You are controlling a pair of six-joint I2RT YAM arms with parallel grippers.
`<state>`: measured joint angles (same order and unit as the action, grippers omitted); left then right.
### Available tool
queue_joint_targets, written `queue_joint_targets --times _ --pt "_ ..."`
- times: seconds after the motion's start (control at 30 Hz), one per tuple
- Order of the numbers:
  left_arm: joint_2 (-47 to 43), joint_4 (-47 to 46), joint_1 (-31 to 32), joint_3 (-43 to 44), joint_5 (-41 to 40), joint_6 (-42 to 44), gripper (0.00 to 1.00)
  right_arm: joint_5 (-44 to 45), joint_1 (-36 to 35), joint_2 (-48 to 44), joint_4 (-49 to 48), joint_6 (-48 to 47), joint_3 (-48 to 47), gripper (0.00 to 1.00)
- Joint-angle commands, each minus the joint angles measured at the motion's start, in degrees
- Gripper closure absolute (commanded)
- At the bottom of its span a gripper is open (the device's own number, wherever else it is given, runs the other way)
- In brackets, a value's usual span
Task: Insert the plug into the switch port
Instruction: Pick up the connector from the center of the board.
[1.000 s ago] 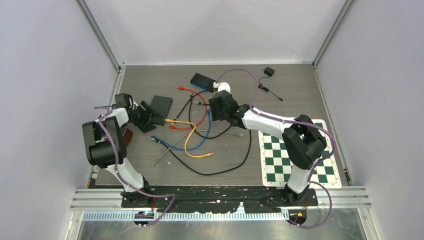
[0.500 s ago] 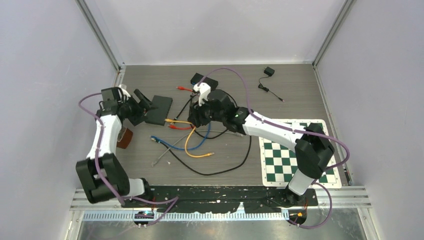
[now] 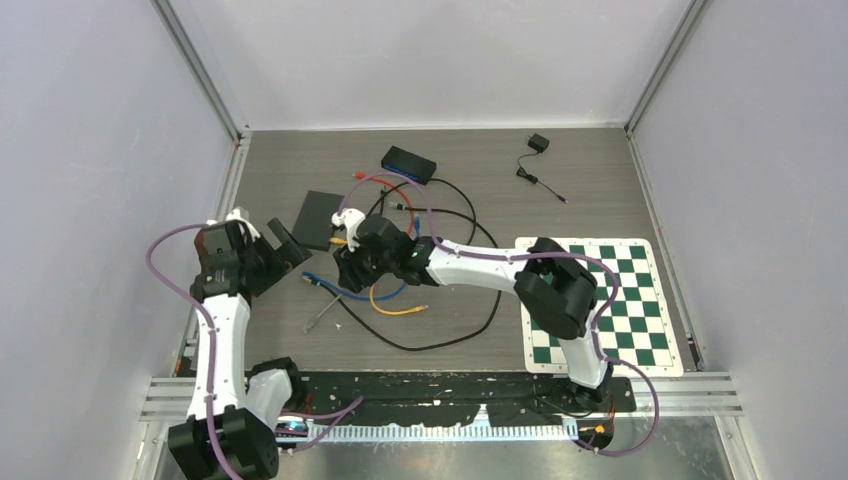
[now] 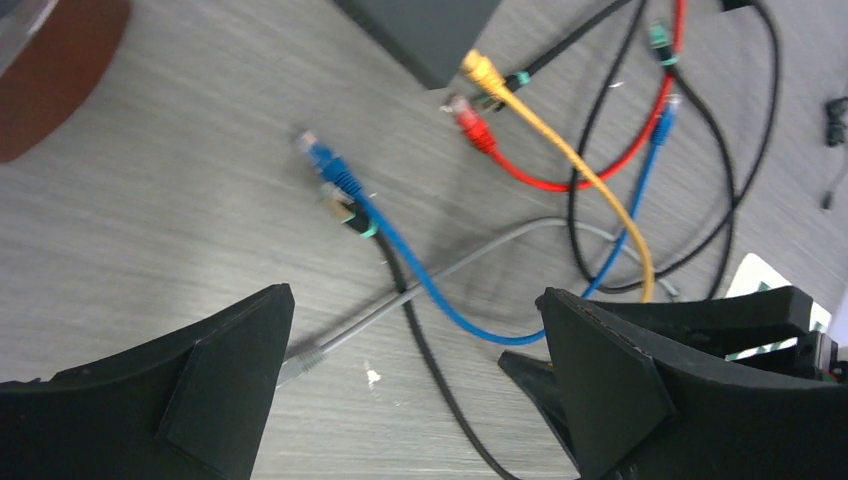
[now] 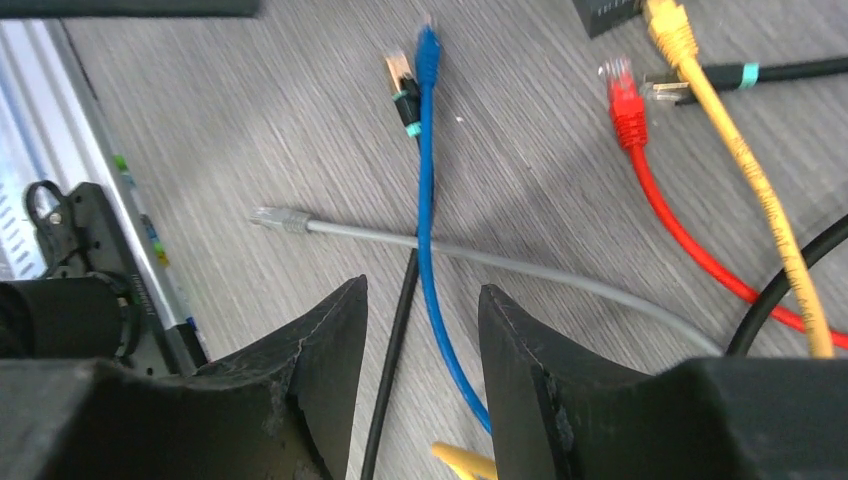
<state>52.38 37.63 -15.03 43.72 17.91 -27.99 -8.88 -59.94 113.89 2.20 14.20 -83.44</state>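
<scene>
The dark network switch (image 3: 408,163) lies at the back of the table. Loose cables lie mid-table: a blue plug (image 5: 428,45) (image 4: 325,158), a black plug with a teal ring (image 5: 403,80) (image 4: 347,212), a red plug (image 5: 625,95) (image 4: 470,118), a yellow plug (image 5: 670,25) (image 4: 482,70) and a grey plug (image 5: 275,218) (image 4: 300,360). My right gripper (image 5: 422,310) (image 3: 348,265) is open low over the blue and black cables, which run between its fingers. My left gripper (image 4: 415,330) (image 3: 285,245) is open and empty, left of the cable ends.
A flat black box (image 3: 318,219) lies beside the yellow and red plugs. A brown round object (image 4: 50,70) lies at the left. A small black power adapter (image 3: 538,143) sits at the back right. A green checkerboard mat (image 3: 600,300) lies at the right.
My right arm has swung from near the switch leftward and nearer, down over the cables. My left arm has pulled back from the black box toward the near left.
</scene>
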Motion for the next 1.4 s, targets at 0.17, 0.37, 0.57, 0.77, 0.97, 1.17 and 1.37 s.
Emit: queue_joint_targets --times 0.17,0.37,0.57,0.77,0.97,1.17,1.37 --pt "-5.77 1.19 -0.43 -1.2 -5.55 0.05 0.01 1.26 -0.77 7.72 -2.62 0.77 -4.86 0.48" --pt "-6.11 -1.56 -0.43 -2.32 3.01 0.23 0.0 0.35 -0.87 10.64 -0.16 0.53 -7.68 0.5" --pt "-6.29 -1.89 -0.44 -2.92 4.14 0.63 0.0 -1.44 -1.53 12.78 0.68 1.38 -10.1 0.51" --pt "-7.38 -2.12 -0.44 -3.47 3.1 0.76 0.0 -1.57 -1.75 13.08 0.65 1.4 -11.19 0.54" --pt "-8.05 -2.16 -0.43 -3.5 2.36 0.92 0.0 -1.66 -1.78 14.7 0.28 1.86 -11.46 0.57" --pt "-8.43 -2.76 -0.44 -3.65 4.57 1.45 0.03 0.09 -0.76 11.99 0.29 -0.8 -12.03 0.93" --pt "-8.72 -4.86 -0.44 -3.79 11.28 1.93 0.06 0.9 1.12 1.95 -1.61 -4.03 -7.19 0.95"
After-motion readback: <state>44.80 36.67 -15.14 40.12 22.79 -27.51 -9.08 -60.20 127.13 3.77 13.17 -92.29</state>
